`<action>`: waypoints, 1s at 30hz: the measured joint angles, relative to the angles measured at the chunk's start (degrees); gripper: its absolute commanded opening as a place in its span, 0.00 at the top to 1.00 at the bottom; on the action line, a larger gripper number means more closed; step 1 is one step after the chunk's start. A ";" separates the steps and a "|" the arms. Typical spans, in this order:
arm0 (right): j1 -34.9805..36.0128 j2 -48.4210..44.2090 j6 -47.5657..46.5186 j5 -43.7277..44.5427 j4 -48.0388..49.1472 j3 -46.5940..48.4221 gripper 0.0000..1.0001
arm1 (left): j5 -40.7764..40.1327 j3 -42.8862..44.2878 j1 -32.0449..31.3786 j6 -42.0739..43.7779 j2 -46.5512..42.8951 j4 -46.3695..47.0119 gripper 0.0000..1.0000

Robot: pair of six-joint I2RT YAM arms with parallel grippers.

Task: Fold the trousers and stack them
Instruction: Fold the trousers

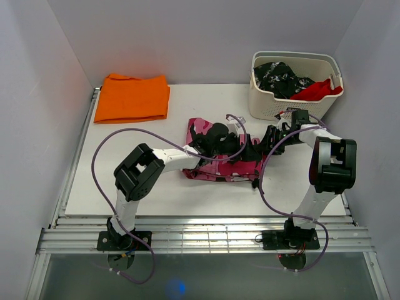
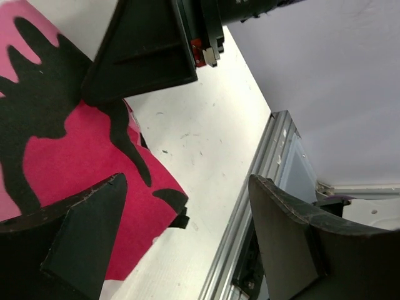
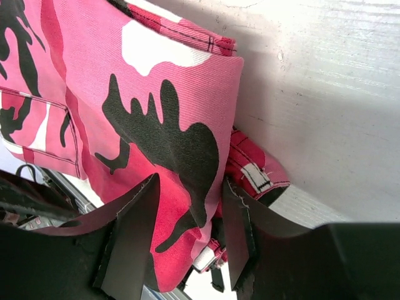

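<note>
The trousers (image 1: pixel 220 167), in pink, white and black camouflage, lie folded in a compact bundle at the middle of the table. My left gripper (image 1: pixel 215 139) hovers over their right part. In the left wrist view it (image 2: pixel 187 231) stands wide open, with one finger (image 2: pixel 81 231) above the pink cloth (image 2: pixel 75 156) and the cloth's edge and bare table between the jaws. My right gripper (image 1: pixel 259 150) is at the bundle's right end. Its jaws (image 3: pixel 187 187) stand apart around a folded edge of the trousers (image 3: pixel 156 125), and the cloth lies loosely between them.
A white basket (image 1: pixel 294 106) at the back right holds a black-and-white speckled garment (image 1: pixel 281 78) and a red cloth (image 1: pixel 319 90). A folded orange cloth (image 1: pixel 132 97) lies at the back left. Aluminium rails (image 2: pixel 262 187) border the table, and walls enclose it on three sides.
</note>
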 measured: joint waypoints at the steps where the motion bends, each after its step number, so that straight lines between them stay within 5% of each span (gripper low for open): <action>1: 0.00 0.00 -0.02 0.04 -0.02 0.07 0.51 | -0.39 0.24 0.02 0.66 -0.07 -0.42 0.13; 7: 0.04 0.15 -1.07 -0.02 -1.88 1.25 0.54 | -5.25 4.20 0.22 4.02 0.07 -8.11 0.17; 14: 0.28 1.40 -2.12 -2.21 -2.78 2.03 0.92 | -9.33 5.55 2.25 5.01 -0.17 -15.15 0.14; 22: 1.36 0.57 -1.42 -7.58 -3.06 4.76 0.92 | -8.24 -1.99 12.09 7.61 -8.57 -22.45 0.02; 30: 1.62 -0.33 -2.10 -8.15 -4.66 5.38 0.92 | -14.84 -6.51 19.78 33.81 -28.57 -33.16 0.02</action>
